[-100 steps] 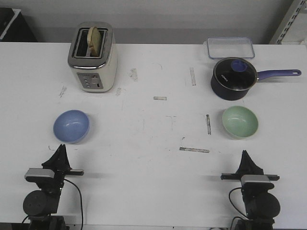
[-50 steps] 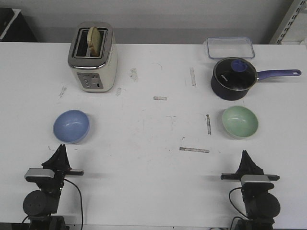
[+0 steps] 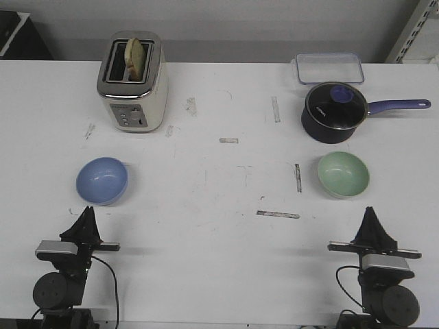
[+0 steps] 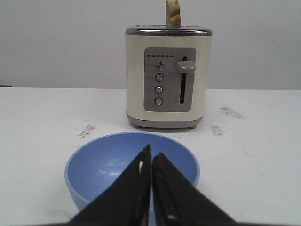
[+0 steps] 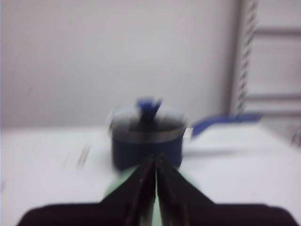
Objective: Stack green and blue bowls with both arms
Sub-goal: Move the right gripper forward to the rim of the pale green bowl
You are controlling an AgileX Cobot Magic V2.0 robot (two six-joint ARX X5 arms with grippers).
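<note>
Both claws pinched together, left gripper [image 3: 86, 214] faces blue bowl [image 3: 101, 180], right gripper [image 3: 371, 216] faces green bowl [image 3: 343, 174], ready to reach.

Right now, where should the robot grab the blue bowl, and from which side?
Probably on the rim. The blue bowl sits upright and open on the table, with round, glossy walls and no handle, so one jaw inside and one outside the thin edge looks safest. The left gripper, jaws shut, sits just in front of it, so coming from above at that near edge seems easiest.
</note>
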